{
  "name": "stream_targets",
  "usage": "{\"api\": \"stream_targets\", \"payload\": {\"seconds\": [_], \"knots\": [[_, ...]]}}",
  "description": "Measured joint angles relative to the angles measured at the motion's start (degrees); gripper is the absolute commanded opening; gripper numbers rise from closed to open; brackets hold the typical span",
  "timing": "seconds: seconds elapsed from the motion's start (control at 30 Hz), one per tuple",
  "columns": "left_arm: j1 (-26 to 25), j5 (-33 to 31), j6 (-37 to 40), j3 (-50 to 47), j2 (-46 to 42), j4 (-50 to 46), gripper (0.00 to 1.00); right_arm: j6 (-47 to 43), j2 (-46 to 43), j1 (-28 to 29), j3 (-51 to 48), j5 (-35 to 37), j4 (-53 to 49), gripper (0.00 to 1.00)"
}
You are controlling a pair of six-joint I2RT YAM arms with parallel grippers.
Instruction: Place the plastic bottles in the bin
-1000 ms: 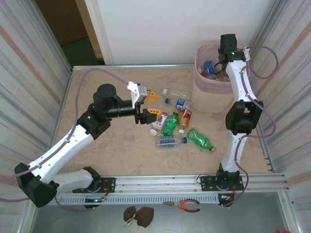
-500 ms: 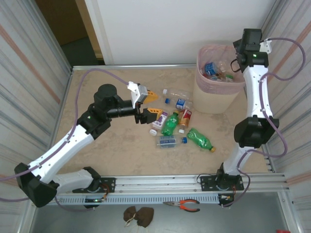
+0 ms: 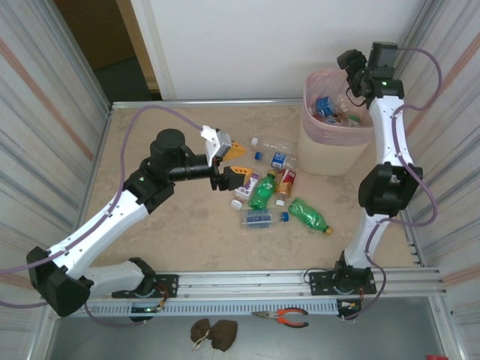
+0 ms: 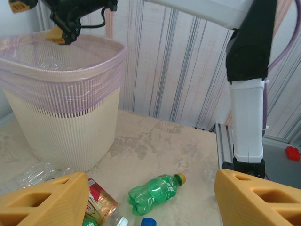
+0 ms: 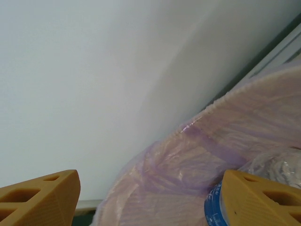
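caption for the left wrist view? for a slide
Left gripper, jaws open, faces a green bottle on the table; right gripper hovers over the bin.

One bin (image 3: 324, 154), one pair of pliers (image 3: 282, 318), about seven bottles (image 3: 309, 215) outside it.

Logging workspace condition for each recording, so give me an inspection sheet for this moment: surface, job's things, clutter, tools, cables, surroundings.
Surface: beige mottled table, no spills seen.
Job's things: several plastic bottles lying mid-table; more inside the bin, far right corner.
Clutter: pliers and a brown bundle on the front ledge.
Tools: left tool open, empty, beside the pile; right tool open, empty, over the bin.
Cables: purple cable looping along each arm.
Surroundings: ribbed side walls, white back wall.
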Motion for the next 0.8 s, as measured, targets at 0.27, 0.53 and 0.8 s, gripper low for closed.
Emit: {"api": "stream_targets", "payload": {"seconds": [0.27,0.53,0.8], "knots": [[0.0,-0.4,-0.1,0.0,0.0,0.0,0.71,-0.1,4.8,-0.2,-0.5,-2.3,-0.2,0.78],[0.0,-0.5,-0.1,0.0,0.8,0.0,0.71,-0.3,3.2,-0.7,-3.2,-2.2,0.5,0.81],[0.0,-3.7,0.0,0.0,2.3,-1.6,0.72,-3.6,-3.3,-1.0,-3.7,-1.6,-1.8,0.87]]}}
